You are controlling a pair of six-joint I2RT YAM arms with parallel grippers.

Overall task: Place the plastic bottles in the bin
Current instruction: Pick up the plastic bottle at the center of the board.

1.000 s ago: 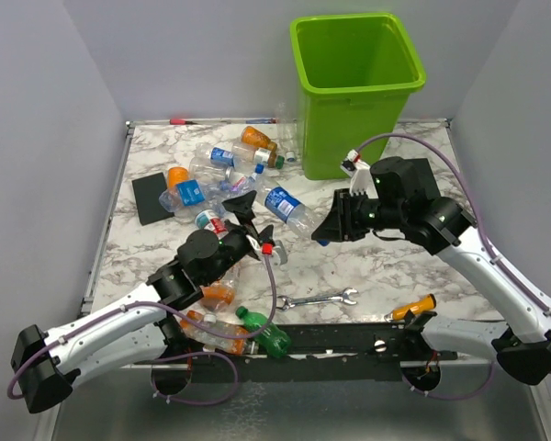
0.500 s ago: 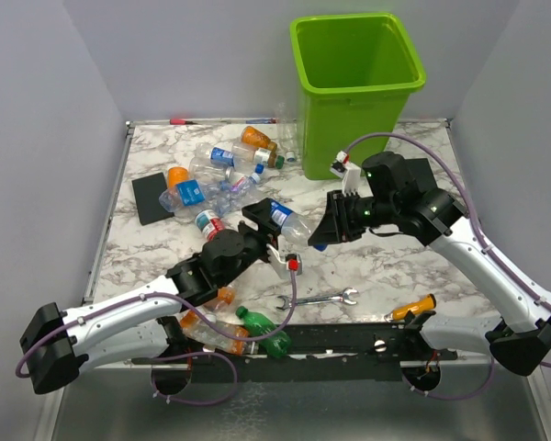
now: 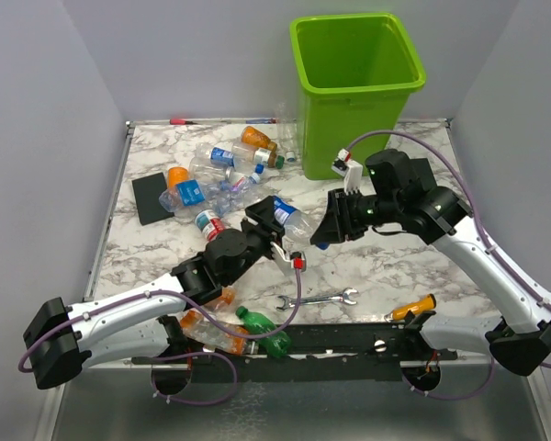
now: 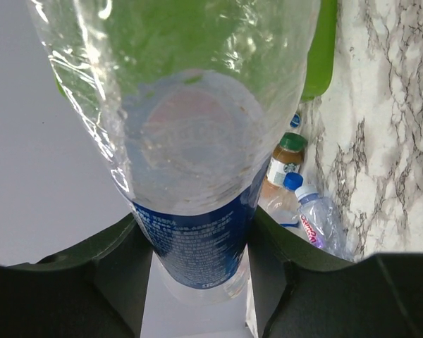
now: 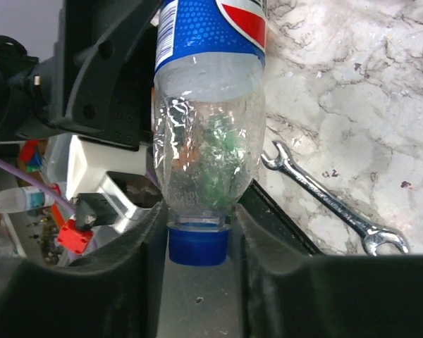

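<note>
My left end effector (image 4: 197,246) clamps the clear, blue-labelled plastic bottle (image 3: 292,219) by its label. The cap end points into the right end effector (image 5: 197,232), whose grip I cannot tell. The tall lime-green plastic bin (image 3: 349,119) stands beyond, nearer the right arm (image 3: 459,239).

So the white-and-grey marble-look tabletop (image 3: 386,266) has a tall lime-green plastic bin (image 3: 349,129) at the far edge, a heap of small plastic bottles (image 3: 222,165) far left beside a flat black square pad (image 3: 151,197), plus a silver wrench (image 3: 318,299) and orange-handled screwdriver (image 3: 413,308) up front.
</note>
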